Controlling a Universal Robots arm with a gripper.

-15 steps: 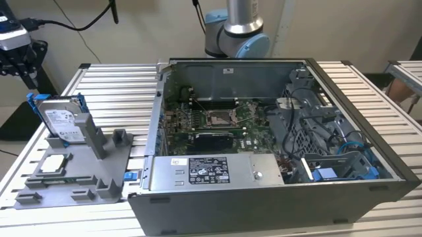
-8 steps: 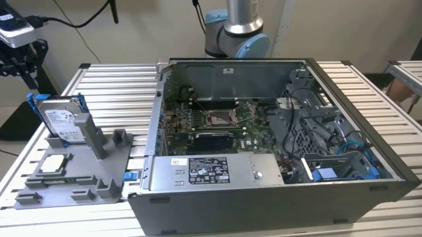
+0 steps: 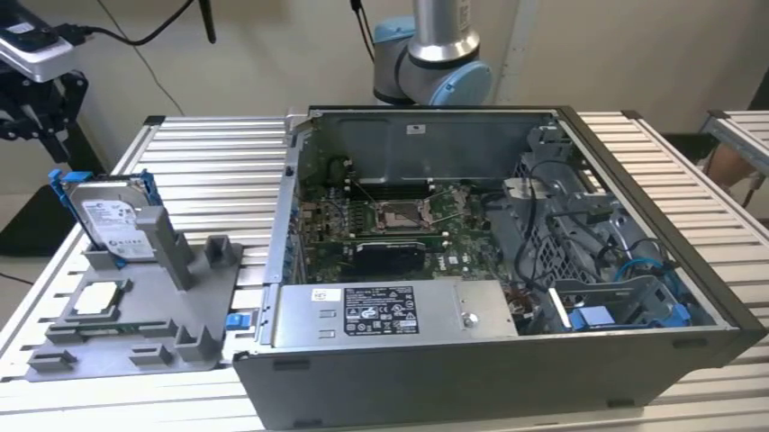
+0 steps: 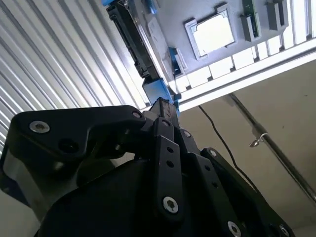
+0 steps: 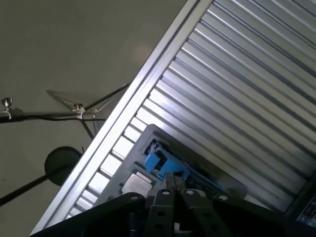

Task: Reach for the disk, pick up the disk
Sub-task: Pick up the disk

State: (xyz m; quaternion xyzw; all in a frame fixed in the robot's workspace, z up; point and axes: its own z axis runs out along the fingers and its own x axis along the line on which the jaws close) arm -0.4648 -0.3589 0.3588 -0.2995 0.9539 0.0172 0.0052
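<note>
Our claw (image 4: 164,104) hangs above the grey holder (image 3: 157,310), jaws seemingly pressed together and gripping nothing; the disk (image 3: 112,219) stands upright in that holder. We judge the reach in hand; next it needs opening, then descent

Slatted metal table (image 3: 216,153), two items directly on it: grey holder tray (image 3: 132,328) just ahead of gripper (image 4: 164,106) tips, by table edge; open PC case (image 3: 481,382) beside tray, farther from gripper.

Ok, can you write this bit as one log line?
phase: reach | claw: pointing at disk, closed | disk: upright in grey stand, not grabbed
</note>
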